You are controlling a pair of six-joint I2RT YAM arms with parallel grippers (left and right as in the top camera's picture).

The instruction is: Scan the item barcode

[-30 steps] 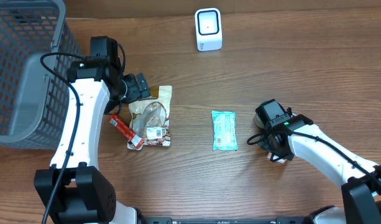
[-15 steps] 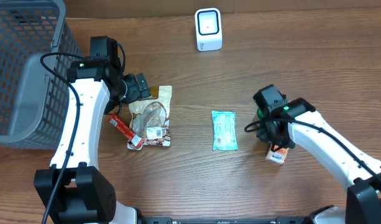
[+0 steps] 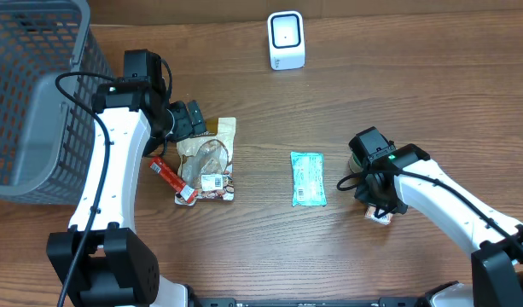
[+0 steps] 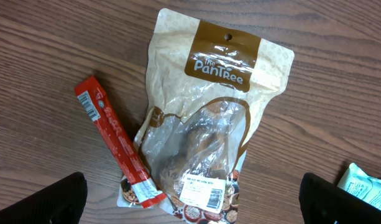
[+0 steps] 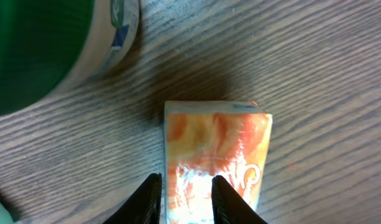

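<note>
Near edge of wood-grain desk (image 3: 432,85): orange carton (image 5: 218,149) flat beneath right claw (image 5: 185,186), narrowly parted, grip impossible to tell. Beyond: teal packet (image 3: 308,179), snack pouch (image 4: 209,124) under released left claw (image 4: 191,193). Farthest: white scanner (image 3: 287,40), grey basket (image 3: 31,102).

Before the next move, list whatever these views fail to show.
Orange carton: no barcode shows; right wrist view's lower edge cuts it, overhead the right gripper mostly covers it.
Whether that gripper grips the carton: unclear.
Green-lidded tub: cropped by the right wrist frame's corner.
Teal packet: clipped at left wrist view's edge.
</note>
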